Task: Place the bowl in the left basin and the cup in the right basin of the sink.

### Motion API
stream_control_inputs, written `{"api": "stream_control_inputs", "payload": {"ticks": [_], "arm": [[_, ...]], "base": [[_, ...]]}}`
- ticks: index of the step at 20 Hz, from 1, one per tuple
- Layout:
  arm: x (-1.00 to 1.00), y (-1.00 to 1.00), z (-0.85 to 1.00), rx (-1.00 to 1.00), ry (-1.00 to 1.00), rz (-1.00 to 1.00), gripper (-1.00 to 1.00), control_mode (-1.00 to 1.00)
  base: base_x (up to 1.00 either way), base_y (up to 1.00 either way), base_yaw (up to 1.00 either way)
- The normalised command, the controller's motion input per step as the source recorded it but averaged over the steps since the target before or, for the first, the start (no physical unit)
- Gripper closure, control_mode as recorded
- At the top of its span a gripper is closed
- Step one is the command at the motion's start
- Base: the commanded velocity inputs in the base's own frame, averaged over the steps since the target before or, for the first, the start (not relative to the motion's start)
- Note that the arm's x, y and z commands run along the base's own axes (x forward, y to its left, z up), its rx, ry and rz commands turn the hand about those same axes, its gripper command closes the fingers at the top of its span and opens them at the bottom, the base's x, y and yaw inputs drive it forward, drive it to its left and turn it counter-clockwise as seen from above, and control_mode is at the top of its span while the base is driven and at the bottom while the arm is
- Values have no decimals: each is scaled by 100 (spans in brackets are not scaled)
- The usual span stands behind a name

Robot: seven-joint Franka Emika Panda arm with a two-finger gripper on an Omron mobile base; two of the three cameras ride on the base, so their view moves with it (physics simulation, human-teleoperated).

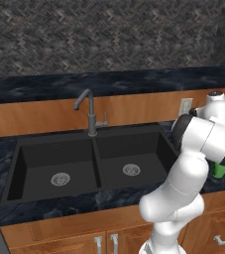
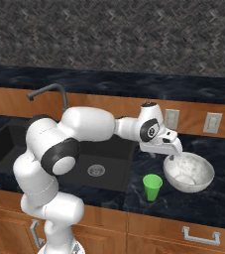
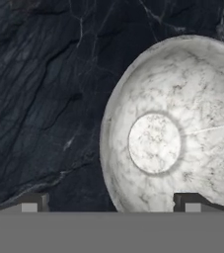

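Reaching for the bowl (image 2: 189, 171) with the gripper (image 2: 172, 157) spread wide over its near rim; next, I judge, lower and close before carrying it to the left basin (image 1: 54, 166)

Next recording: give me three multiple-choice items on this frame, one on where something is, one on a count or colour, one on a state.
1. Where is the round white-grey marbled bowl?
A. in the left basin
B. on the dark marbled counter right of the matte black double sink
C. under the faucet

2. What colour is the small tapered cup?
A. red
B. white
C. bright green

3. How does the gripper stand?
A. open above the bowl's near rim
B. shut on the cup
C. shut on the faucet

Answers:
1 B, the right base view shows it on the counter.
2 C, it stands green beside the bowl.
3 A, in the hand view one finger tip lies over the bowl, the other over the counter.
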Motion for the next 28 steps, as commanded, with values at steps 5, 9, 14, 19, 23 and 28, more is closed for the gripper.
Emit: {"api": "stream_control_inputs", "payload": {"ticks": [5,9,14,19,23,28], "arm": [[9,-8,-19,0,0,0,-100,-100],[4,-6,-20,0,0,0,-100,-100],[11,-10,-17,0,0,0,-100,-100],[8,-5,-14,0,0,0,-100,-100],[11,-6,-13,0,0,0,-100,-100],[13,-3,-16,0,3,0,100,-100]], "base": [[0,0,0],[0,0,0],[0,0,0],[0,0,0],[0,0,0],[0,0,0]]}}
